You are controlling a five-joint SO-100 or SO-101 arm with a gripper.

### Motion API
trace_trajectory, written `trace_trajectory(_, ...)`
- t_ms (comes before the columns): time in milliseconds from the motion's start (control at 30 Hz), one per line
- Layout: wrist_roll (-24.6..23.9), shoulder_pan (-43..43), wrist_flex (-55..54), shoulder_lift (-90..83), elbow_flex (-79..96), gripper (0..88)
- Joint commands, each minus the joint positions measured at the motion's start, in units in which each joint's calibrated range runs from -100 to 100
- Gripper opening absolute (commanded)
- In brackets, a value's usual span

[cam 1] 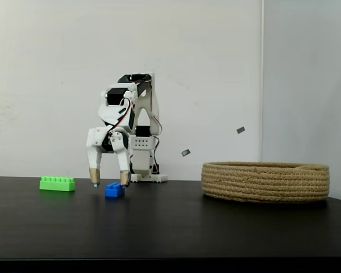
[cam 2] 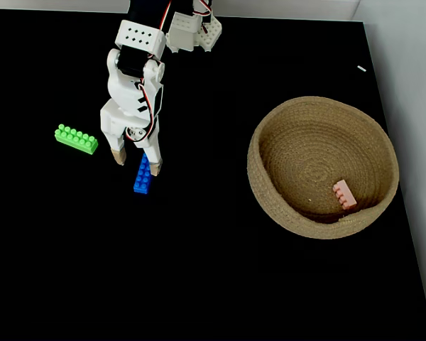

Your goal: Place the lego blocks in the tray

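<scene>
The blue brick [cam 1: 115, 190] is a small studded block of bright blue plastic, short and narrow. In the fixed view from above it [cam 2: 143, 175] lies flat on the black table [cam 2: 199, 270], its long side running near to far with a slight tilt. The green brick [cam 1: 57, 183] is about as long, bright green, with a double row of studs, and it [cam 2: 76, 138] lies on the table to the left of the blue one, well apart from it. The pink brick [cam 2: 344, 195] is pale and small, and it rests inside the rope basket [cam 2: 270, 192] near its right wall.

The gripper [cam 1: 109, 182] points down at the table with its two fingers spread apart, holding nothing. In the side view the right fingertip [cam 1: 124, 178] stands just beside the top of the blue brick, while the left one [cam 1: 94, 177] comes down between the blue and green bricks. From above, the gripper [cam 2: 137, 162] has its right fingertip [cam 2: 155, 168] against the far right edge of the blue brick; whether it truly touches I cannot tell.

The basket [cam 1: 265, 182] sits far to the right of the arm.
</scene>
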Motion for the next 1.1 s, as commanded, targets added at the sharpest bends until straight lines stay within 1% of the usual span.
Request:
trace_trajectory(0,-0.59,0.11,-1.58,1.40,-3.35,10.5)
trace_trajectory(67,-0.98,-0.47,-2.00,2.34,-3.26,0.3)
trace_trajectory(167,-2.39,-1.29,-2.00,1.66,-2.71,0.1)
trace_trajectory(267,-5.67,-2.53,-1.41,-2.90,-1.16,0.0)
trace_trajectory(400,-12.16,-5.00,1.67,-14.77,0.76,0.0)
trace_trajectory(500,-16.75,-7.88,7.17,-25.60,0.94,0.0)
trace_trajectory(600,-22.91,-12.34,11.08,-35.15,0.57,0.0)
trace_trajectory(700,-30.23,-17.78,10.66,-41.85,0.94,0.0)
trace_trajectory(767,-32.38,-22.56,11.25,-45.21,1.21,0.1)
trace_trajectory(833,-36.04,-28.00,13.08,-47.36,1.12,0.2)
trace_trajectory(900,-38.53,-32.86,13.58,-48.22,1.39,0.2)
trace_trajectory(1067,-46.11,-41.93,13.00,-44.35,2.67,0.2)
